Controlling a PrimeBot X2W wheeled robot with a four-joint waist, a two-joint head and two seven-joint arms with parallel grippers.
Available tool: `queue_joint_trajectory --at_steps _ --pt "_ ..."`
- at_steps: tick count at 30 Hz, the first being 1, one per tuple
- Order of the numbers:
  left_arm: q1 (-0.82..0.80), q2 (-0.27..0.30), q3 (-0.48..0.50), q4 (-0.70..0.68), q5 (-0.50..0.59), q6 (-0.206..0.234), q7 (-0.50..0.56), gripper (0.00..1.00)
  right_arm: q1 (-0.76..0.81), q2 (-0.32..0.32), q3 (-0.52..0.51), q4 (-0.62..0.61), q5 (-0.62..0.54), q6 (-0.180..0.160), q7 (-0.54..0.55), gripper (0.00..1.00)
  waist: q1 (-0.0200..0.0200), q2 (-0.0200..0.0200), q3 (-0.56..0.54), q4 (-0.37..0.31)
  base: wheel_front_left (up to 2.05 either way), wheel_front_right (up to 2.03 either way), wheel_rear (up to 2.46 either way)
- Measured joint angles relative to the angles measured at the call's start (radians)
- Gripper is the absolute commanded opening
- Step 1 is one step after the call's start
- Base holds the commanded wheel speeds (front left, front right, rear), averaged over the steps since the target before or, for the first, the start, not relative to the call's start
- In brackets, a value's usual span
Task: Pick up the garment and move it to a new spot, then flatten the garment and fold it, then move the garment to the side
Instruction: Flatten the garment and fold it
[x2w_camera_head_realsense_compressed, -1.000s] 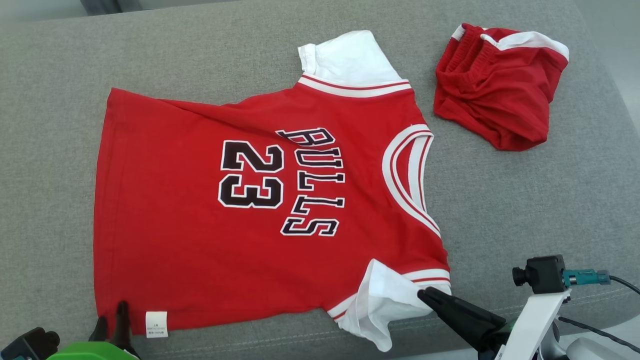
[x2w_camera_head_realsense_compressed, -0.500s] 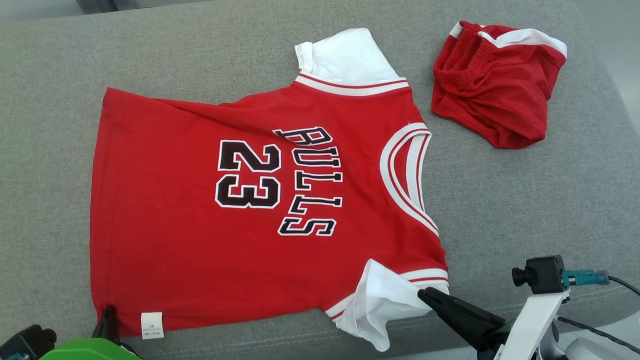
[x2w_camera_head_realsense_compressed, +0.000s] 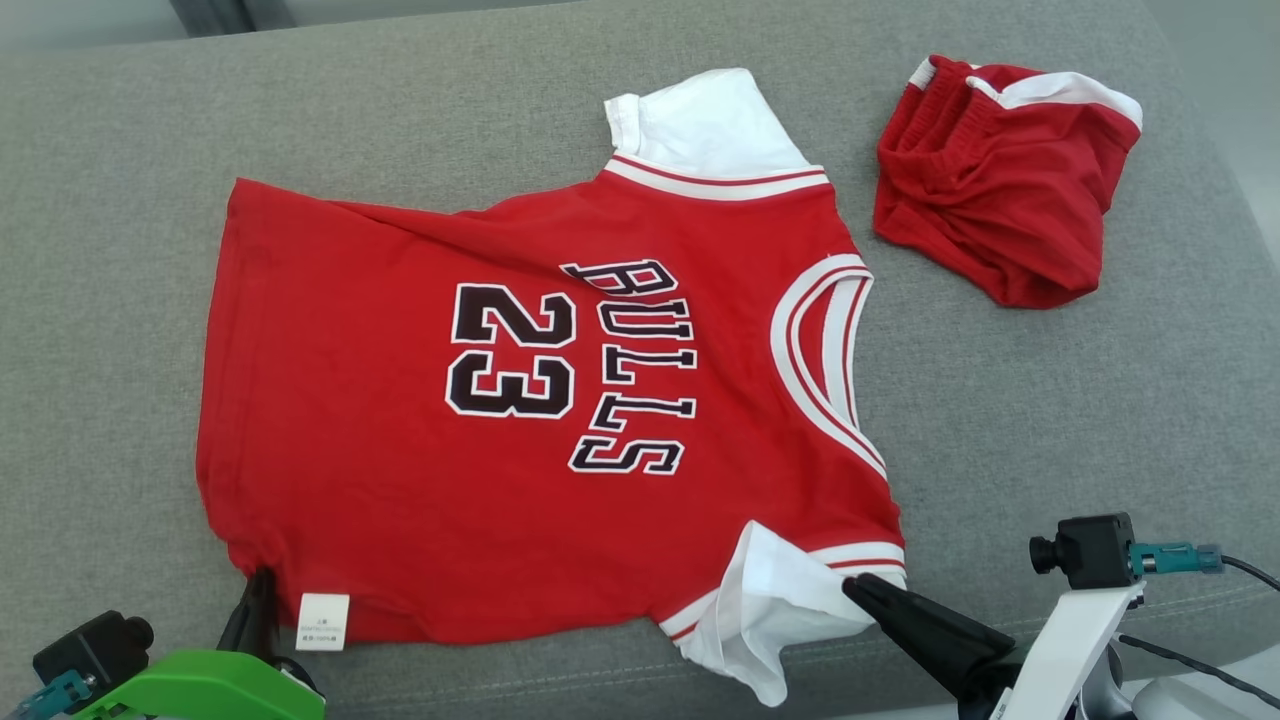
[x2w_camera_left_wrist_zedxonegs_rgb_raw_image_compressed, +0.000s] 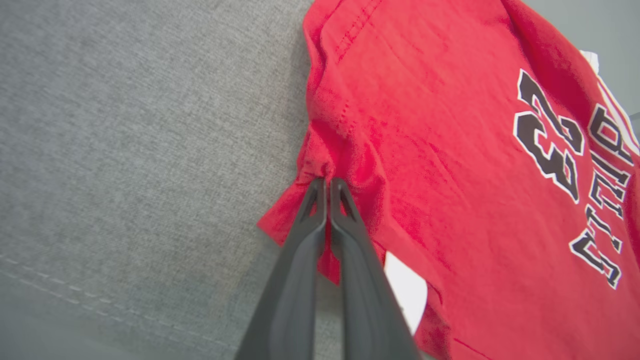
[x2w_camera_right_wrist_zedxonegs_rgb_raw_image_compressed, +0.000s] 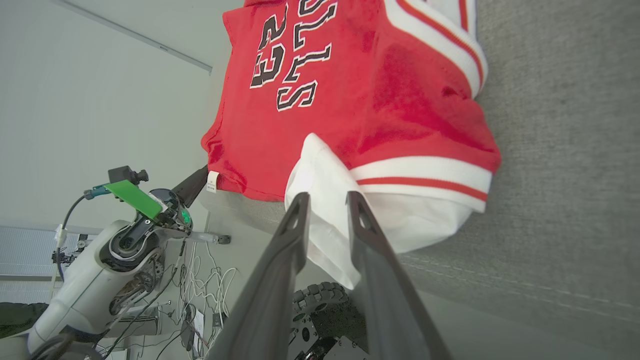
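Note:
The red garment lies spread face up on the grey cushion, collar to the right, with "BULLS" and "23" showing. My left gripper is shut on its near-left hem corner, beside the white label. In the left wrist view the fingertips pinch bunched red cloth of the garment. My right gripper stands open at the near white sleeve. In the right wrist view its fingers frame that sleeve with a gap between them.
A crumpled pair of red shorts with white trim lies at the far right of the cushion. The cushion's stitched front edge runs just under the garment's near side. Bare grey fabric stretches left of and behind the garment.
My left gripper has moved in and shut on the hem corner, which is now bunched and drawn inward. The head camera shifted slightly. The right gripper has stayed at the sleeve.

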Motion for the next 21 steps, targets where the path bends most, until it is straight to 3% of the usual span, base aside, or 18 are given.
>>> queue_joint_trajectory --at_steps 21 --pt "0.098 0.036 0.026 -0.165 0.045 -0.001 0.032 0.0 0.004 0.0 0.013 0.002 -0.001 0.001 0.0 0.43 0.0 0.0 -0.022 0.067 0.0 0.0 0.0"
